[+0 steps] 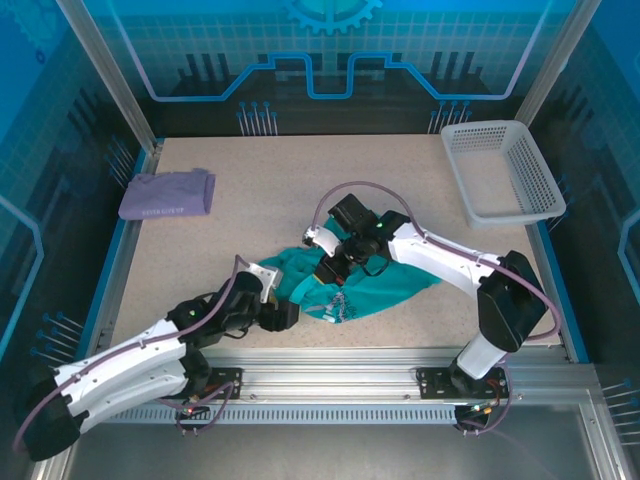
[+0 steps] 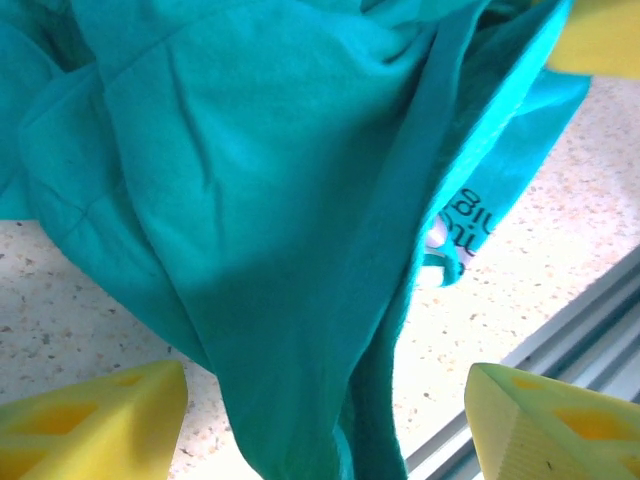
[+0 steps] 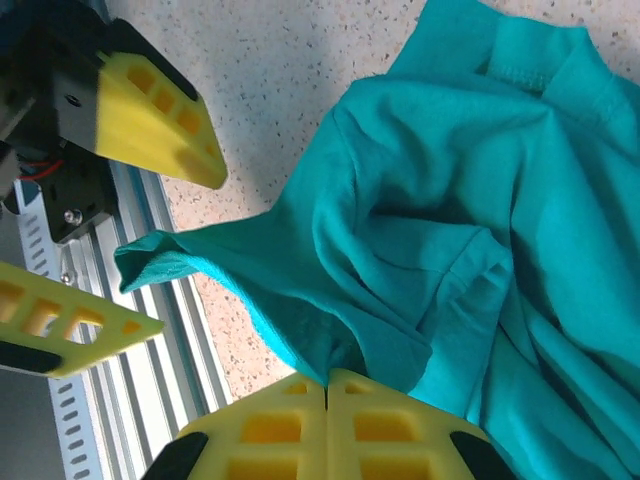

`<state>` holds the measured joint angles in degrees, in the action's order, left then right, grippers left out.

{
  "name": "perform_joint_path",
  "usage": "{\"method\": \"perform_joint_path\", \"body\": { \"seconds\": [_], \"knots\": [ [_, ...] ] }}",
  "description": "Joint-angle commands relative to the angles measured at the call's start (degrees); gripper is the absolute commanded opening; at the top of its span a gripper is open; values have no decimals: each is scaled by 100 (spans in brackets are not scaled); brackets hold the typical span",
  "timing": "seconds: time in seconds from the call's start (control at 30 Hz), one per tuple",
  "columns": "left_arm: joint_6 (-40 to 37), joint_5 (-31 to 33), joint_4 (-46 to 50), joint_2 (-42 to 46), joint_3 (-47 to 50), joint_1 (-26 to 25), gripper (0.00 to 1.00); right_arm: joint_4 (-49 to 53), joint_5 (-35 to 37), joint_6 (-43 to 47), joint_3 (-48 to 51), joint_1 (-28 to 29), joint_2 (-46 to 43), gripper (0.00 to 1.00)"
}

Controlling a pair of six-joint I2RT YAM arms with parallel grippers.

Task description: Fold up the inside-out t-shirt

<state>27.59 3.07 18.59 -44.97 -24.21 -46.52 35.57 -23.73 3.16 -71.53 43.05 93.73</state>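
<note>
The inside-out t-shirt (image 1: 372, 290) is teal-green and lies crumpled at the middle front of the table, its pale printed label (image 2: 465, 222) near the front edge. My right gripper (image 3: 327, 382) is shut on a fold of the shirt (image 3: 450, 230) and holds it lifted; from above it sits over the shirt's left part (image 1: 331, 268). My left gripper (image 2: 328, 372) stands open, its yellow fingers (image 2: 95, 420) wide apart on either side of a hanging edge of the cloth. A shirt corner (image 3: 145, 262) pokes between those left fingers (image 3: 150, 120).
A folded lavender garment (image 1: 167, 194) lies at the table's far left. A white mesh basket (image 1: 500, 170) stands at the far right. The aluminium rail (image 1: 350, 365) runs along the front edge, just below the shirt.
</note>
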Motion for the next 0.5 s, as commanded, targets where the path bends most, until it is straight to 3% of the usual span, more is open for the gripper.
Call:
{"method": "perform_joint_path", "body": {
  "seconds": [0.0, 0.17, 0.33, 0.47],
  "knots": [
    [-326, 347, -145, -196, -182, -125, 75, 99, -346, -153, -240, -119, 192, 0],
    [-350, 956, 82, -430, -329, -459, 73, 88, -434, -218, -383, -177, 368, 0],
    [-400, 1049, 382, -580, -461, -548, 55, 82, -458, -241, -457, -209, 470, 0],
    [-266, 1002, 684, -699, -576, -652, 49, 71, -457, -250, -482, -239, 497, 0]
  ]
}}
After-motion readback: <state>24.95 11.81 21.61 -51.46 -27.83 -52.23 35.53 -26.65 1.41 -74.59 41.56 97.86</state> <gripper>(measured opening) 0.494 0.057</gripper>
